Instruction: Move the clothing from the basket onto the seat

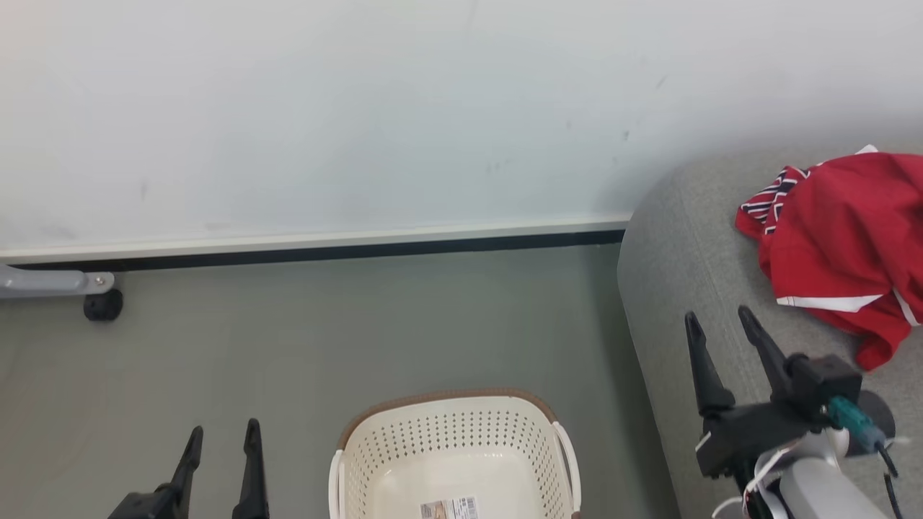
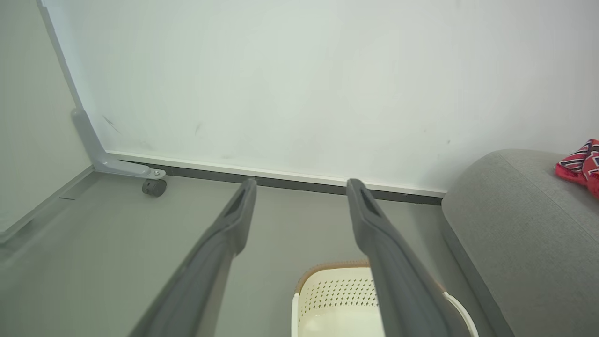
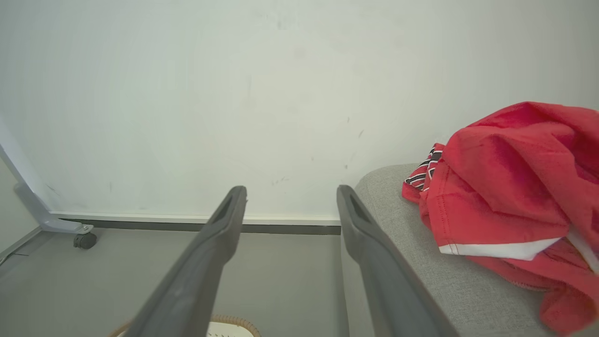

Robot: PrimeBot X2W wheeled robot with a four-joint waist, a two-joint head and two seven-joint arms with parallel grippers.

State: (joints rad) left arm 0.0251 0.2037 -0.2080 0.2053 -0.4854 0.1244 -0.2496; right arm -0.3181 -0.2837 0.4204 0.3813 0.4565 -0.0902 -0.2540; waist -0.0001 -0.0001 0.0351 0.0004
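The red clothing (image 1: 840,245) with white striped trim lies crumpled on the light grey seat (image 1: 678,252) at the right; it also shows in the right wrist view (image 3: 505,206) and as a corner in the left wrist view (image 2: 580,164). The cream-white basket (image 1: 454,432) with its brown rim stands on the floor at bottom centre, with only a paper label showing inside. My right gripper (image 1: 721,321) is open over the seat's front edge, left of the clothing, holding nothing. My left gripper (image 1: 222,436) is open at the lower left, left of the basket.
A white wall with a dark baseboard (image 1: 324,249) runs behind. A grey frame leg on a black caster (image 1: 102,305) stands at the far left by the wall. Grey floor (image 1: 324,339) lies between basket and wall.
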